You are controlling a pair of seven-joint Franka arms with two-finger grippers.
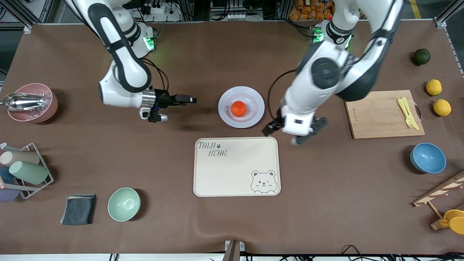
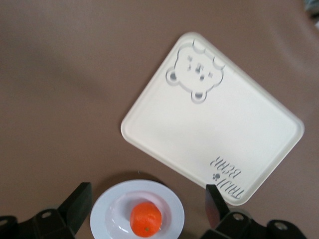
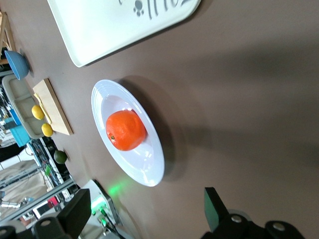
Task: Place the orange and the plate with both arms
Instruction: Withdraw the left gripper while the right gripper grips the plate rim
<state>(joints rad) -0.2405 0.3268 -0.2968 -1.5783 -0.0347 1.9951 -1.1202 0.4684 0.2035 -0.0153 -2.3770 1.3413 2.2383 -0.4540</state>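
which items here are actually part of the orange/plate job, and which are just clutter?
Job: orange sitting in the plate; left gripper and right gripper, both open, one at each side of the plate.

Clutter: bear-print tray, cutting board, lemons, dark green fruit, blue bowl, mint bowl, pink bowl, dark cloth.

Left gripper high, fingers spread (nothing between them); right gripper likewise wide, wrist level
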